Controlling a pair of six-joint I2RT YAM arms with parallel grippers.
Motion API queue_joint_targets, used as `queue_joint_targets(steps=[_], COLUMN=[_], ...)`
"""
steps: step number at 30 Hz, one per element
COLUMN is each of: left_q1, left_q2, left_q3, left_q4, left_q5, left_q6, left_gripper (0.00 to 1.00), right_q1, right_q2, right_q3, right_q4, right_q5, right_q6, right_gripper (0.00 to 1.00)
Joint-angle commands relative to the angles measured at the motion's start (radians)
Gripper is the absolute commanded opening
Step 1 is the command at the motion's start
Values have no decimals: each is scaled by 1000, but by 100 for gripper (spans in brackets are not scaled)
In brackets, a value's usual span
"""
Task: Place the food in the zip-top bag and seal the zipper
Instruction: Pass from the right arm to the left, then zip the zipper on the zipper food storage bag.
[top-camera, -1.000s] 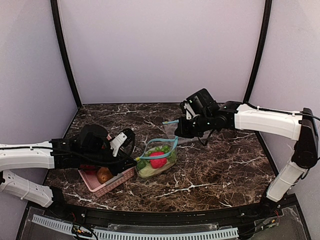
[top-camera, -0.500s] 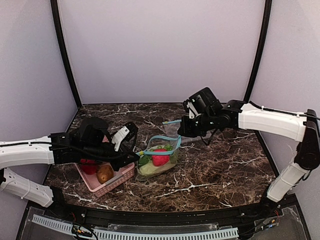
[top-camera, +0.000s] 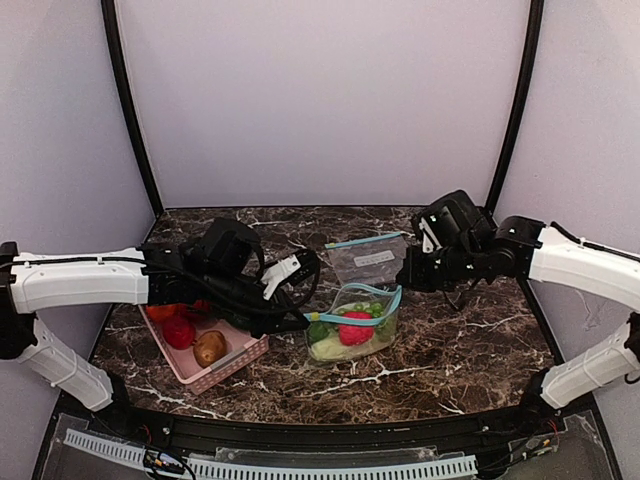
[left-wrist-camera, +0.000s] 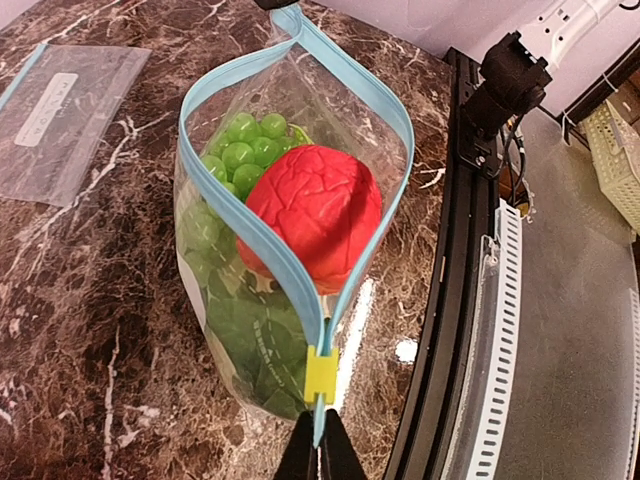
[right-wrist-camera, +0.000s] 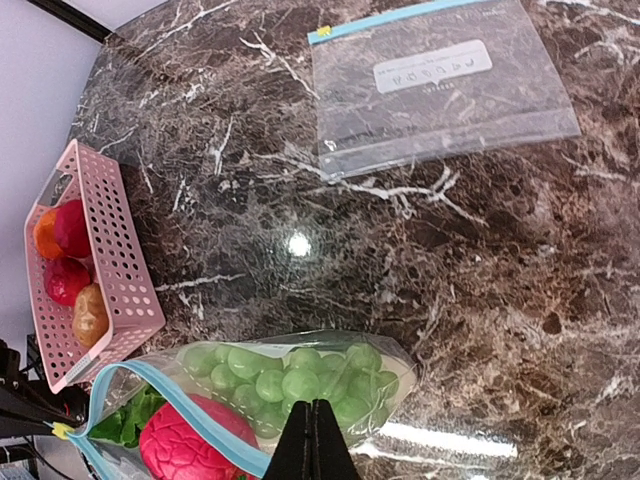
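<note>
The left gripper (left-wrist-camera: 320, 450) has just clamped one end of the teal-blue plastic zipper strip (left-wrist-camera: 262, 240) — the right gripper (right-wrist-camera: 314, 438) pinches the other — and the clear vegetable-filled bag (top-camera: 352, 340) has moved rightward, mouth still gaping.

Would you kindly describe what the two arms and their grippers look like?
Both the left arm and right arm have smooth white tubular links joined by black joints and bulky black wrist housings. The left gripper and right gripper end in slim, black, tapering fingers.

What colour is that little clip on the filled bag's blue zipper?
Yellow; the slider on the zipper shows best in the left wrist view.
</note>
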Motion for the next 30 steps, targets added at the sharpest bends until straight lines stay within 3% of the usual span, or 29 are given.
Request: queue_joint_targets(steps=[1,5,8,15,21,30], left_q1=[-3,-3,-3,6,17,40], left_q2=[48,74,71,41,17,-6], left_q3=[24,18,9,5,5,-2], left_q4=[54,67,63,55,49,48], left_q5=[115,148,146,208,234,247], left_q6=[39,14,26,73,85,82], left_gripper=[1,1,1,1,1,1], right_q1=[-8,-7,-7,21,127,183], right_q2=[-75,-150,-204,-252,-142,12], right_q3=[-83,-107,-102,-152,-101,-84], right_q4=[8,47,115,355,390,499], right_q5=[6,1,-82,-462,-528,-635], right_q6=[19,-66,-210,-503,-624,-671], right_gripper=[6,52,65,62,55,47])
